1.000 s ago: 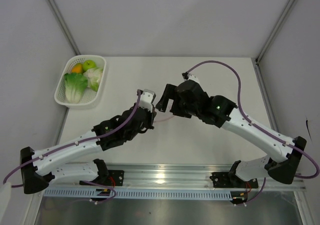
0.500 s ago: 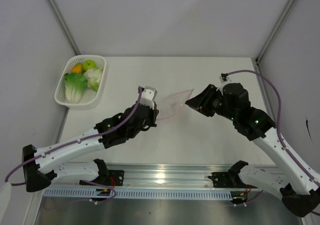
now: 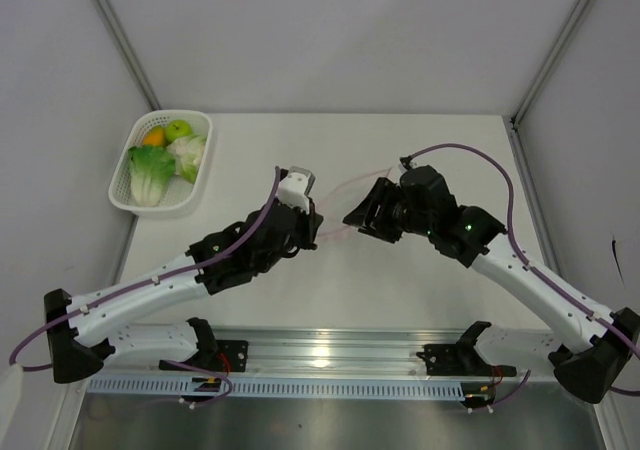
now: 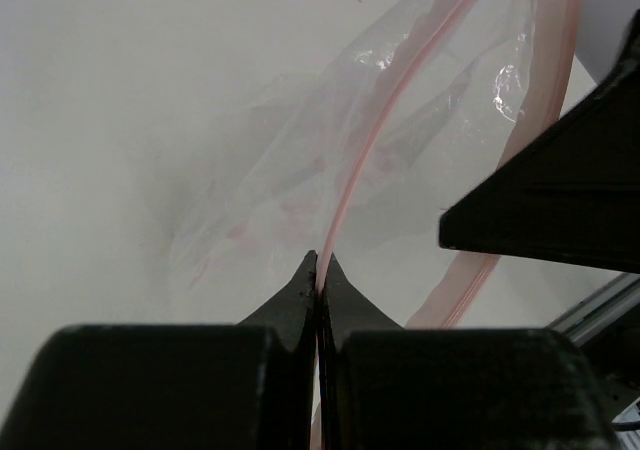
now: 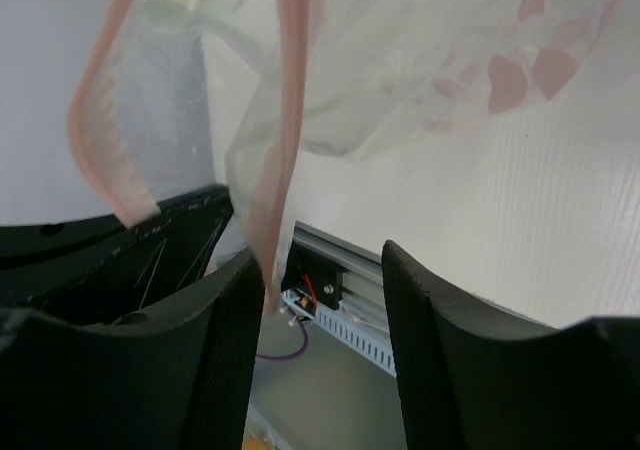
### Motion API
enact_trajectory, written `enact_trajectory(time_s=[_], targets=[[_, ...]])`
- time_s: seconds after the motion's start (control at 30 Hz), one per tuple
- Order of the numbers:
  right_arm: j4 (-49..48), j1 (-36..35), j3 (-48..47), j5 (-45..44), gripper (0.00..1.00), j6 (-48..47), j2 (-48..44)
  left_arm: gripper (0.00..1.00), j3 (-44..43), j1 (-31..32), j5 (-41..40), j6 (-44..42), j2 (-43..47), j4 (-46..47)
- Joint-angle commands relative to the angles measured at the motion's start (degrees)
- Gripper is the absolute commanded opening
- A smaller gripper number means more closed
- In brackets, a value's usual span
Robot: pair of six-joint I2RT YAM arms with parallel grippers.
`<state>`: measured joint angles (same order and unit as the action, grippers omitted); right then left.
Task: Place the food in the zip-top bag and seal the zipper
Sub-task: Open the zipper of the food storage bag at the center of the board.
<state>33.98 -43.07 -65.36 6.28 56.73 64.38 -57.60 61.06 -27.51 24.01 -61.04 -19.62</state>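
The left fingers are pressed together on the pink zipper of the clear zip-top bag, mid-worktop between both arms. The right fingers are spread, with the bag's edge hanging between them. The cabbage, apple, orange fruit and cauliflower sit in the white basket at far left.

I'm looking down on a pale, matte white worktop that fills the middle of the frame between grey walls. A silver rail runs along its lower edge. At the upper left, a white mesh basket sits flat on the surface near the back corner, with the food inside it. The zip-top bag hangs over the centre of the worktop. I can't tell whether any of it touches the surface.
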Motion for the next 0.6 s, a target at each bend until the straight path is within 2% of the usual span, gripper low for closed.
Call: enact_trajectory(time_s=[0.0,0.13,0.17,0.2,0.37,0.43,0.57], targets=[[-4.1,-0.7,-2.0,-3.5,0.52,-1.5,2.1,0.01,-2.6,-0.1,2.9,2.2,0.1,2.6],[-4.8,-1.0,-4.2,-5.8,0.23,-5.2,4.6,0.01,-2.6,-0.1,5.6,5.3,-0.3,2.9],[-4.2,-1.0,-6.2,-6.3,0.08,-6.1,6.2,0.01,-2.4,-0.1,5.9,6.4,-0.3,2.9],[-1.5,-1.1,-7.5,-7.9,0.0,-7.3,6.9,0.01,-2.3,-0.1,5.5,7.4,-0.2,2.2],[6.9,-3.0,-12.3,-18.2,0.0,-9.8,6.3,0.0,0.7,-0.8,-3.0,16.8,4.3,-0.5],[10.0,-3.2,-12.8,-22.1,0.0,-11.2,4.6,0.01,4.8,-1.4,-3.6,17.8,6.8,1.6],[11.1,-3.2,-13.6,-22.5,0.0,-15.5,3.5,0.01,10.0,-1.7,-2.3,17.1,10.6,6.1]])
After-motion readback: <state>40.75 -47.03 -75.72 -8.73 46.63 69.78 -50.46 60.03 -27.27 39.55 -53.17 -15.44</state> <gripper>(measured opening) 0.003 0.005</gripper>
